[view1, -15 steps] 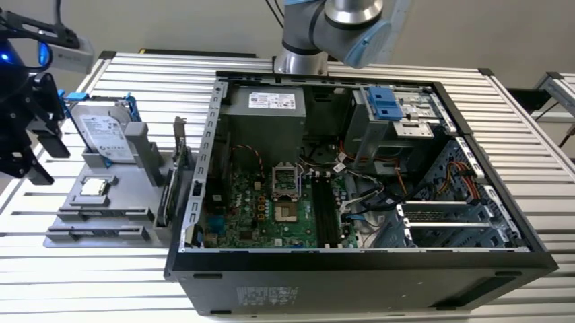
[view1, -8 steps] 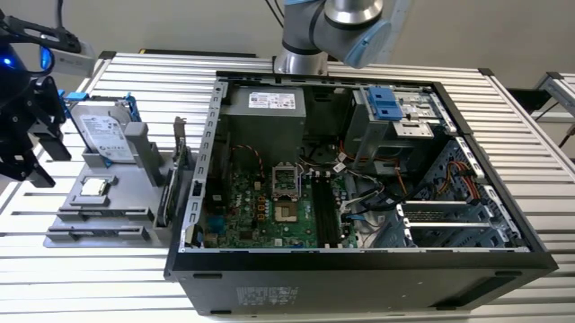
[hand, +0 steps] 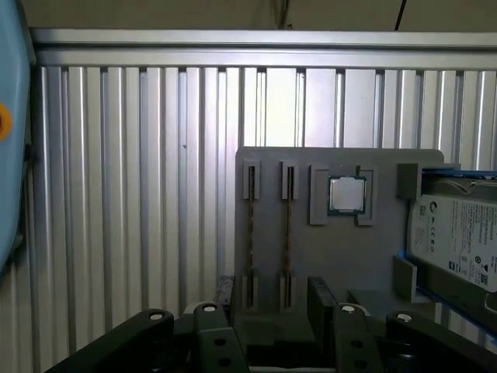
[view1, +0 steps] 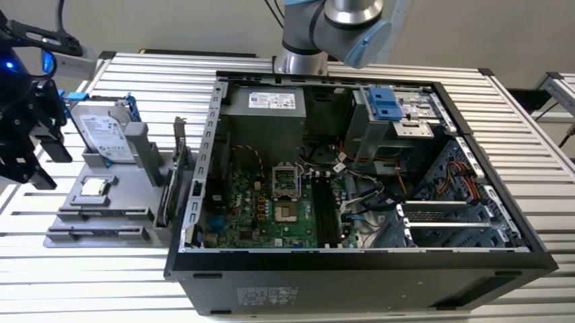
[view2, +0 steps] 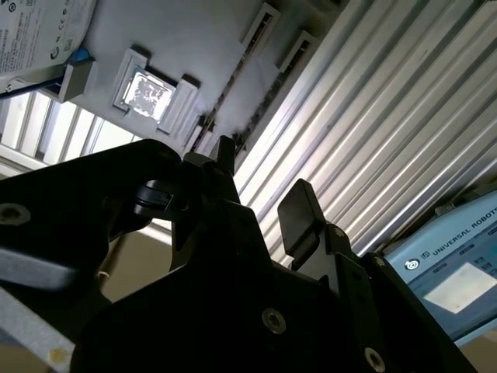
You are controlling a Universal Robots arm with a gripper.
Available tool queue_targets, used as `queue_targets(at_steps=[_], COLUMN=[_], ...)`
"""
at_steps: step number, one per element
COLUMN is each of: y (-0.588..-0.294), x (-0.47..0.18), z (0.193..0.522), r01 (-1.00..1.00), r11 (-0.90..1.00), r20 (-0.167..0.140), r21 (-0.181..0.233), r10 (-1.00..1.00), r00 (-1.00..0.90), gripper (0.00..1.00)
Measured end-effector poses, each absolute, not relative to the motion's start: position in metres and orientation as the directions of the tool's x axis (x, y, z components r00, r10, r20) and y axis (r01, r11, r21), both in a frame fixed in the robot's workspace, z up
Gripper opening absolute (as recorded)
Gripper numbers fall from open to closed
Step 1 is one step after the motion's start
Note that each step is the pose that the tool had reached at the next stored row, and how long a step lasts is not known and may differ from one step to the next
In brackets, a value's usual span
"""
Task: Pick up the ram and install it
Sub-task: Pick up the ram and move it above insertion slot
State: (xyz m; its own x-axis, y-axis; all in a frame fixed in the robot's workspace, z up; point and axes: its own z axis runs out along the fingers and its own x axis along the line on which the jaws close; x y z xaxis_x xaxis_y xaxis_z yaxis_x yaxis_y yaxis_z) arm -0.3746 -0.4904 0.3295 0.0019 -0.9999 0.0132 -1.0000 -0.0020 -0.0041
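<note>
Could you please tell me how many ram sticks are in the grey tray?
2: one ram stick in the slot farther from the processor, another ram stick in the slot next to it. Part of the grey tray is hidden.

I see the ram (hand: pixel 251 233) edge-on in the first wrist view: a long, very thin strip, brownish and speckled along its upper edge. It stands upright on its long edge in the grey holder (hand: pixel 342 256), with each end caught in a slotted bracket. A second stick (hand: pixel 287 233) of the same look and length stands just beside it, parallel, with a narrow strip of holder between them. Neither leans, and I can't make out their flat faces from here.
</note>
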Motion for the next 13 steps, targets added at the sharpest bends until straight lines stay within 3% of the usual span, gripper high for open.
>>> queue_targets(at_steps=[13], y=[-0.4913], x=[-0.3744], z=[0.324], r01=[-1.0], r11=[-0.017], r20=[0.013], r21=[-0.004], r10=[-1.0], r00=[0.017], gripper=[1.0])
